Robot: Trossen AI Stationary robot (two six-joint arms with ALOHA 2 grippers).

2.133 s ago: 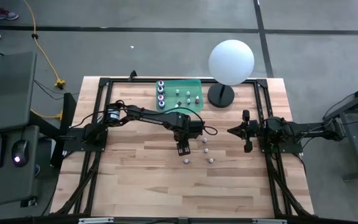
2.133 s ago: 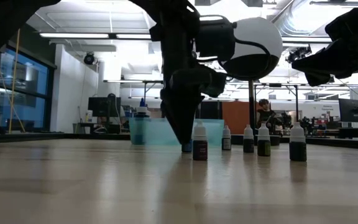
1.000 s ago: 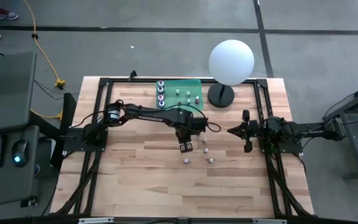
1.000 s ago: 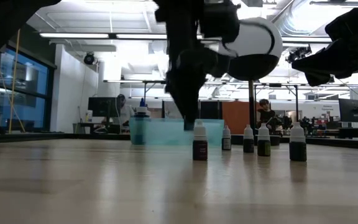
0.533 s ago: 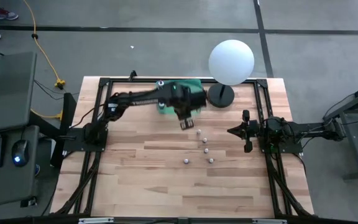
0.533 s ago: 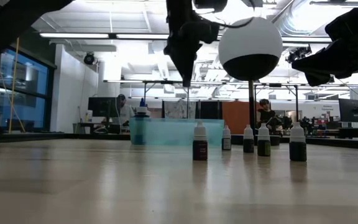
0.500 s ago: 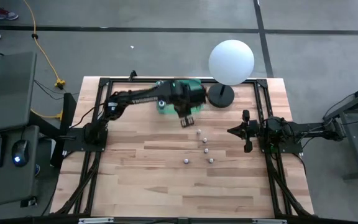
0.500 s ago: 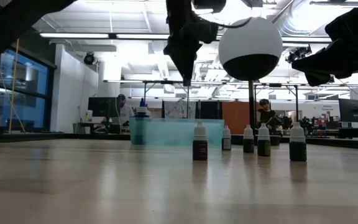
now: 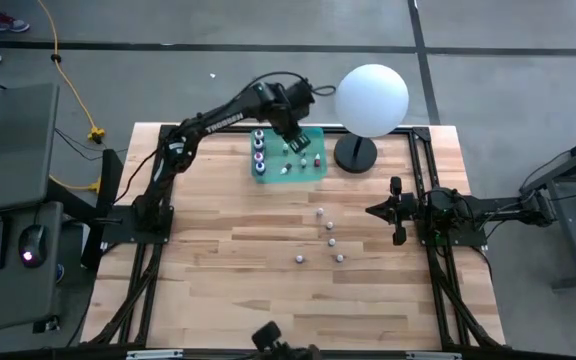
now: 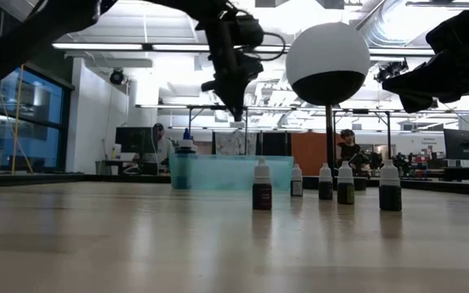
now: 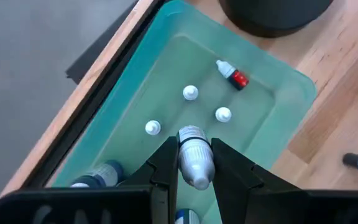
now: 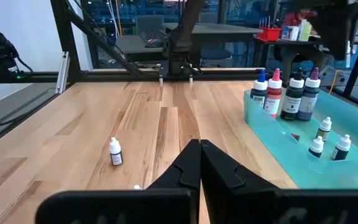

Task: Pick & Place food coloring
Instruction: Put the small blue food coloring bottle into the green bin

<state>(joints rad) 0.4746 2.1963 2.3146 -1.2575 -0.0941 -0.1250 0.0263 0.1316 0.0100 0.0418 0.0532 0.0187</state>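
— Wood grain right up front, then what's on the desk [image 9: 218,280]?

— Five small bottles [image 9: 328,241] stand loose near the middle, white caps up, well apart from each other. They look like the ones not yet collected.

— And the right pincer [image 9: 373,211]?

— It waits at the right side of the desk, low, pointing inward. In its own wrist view the two fingers lie pressed together with nothing between them, so I judge that arm idle.

— Farther back?

— A green bin [image 9: 316,168] sits at the far edge, just beside the black base of the white ball lamp [image 9: 372,98]. Several larger bottles stand along one wall inside it, a few tiny ones stand upright on the floor, and one red one lies tipped.

— Where is the left pincer [image 9: 297,143]?

— Above that bin, arm stretched out across the desk. Its fingers are clamped on the sides of a small white-capped bottle [image 11: 194,158], cap pointing up, away from the bin floor. Held there, over a bare patch among the tiny bottles, it seems lined up for a release; dropping from that height could knock over a neighbour.
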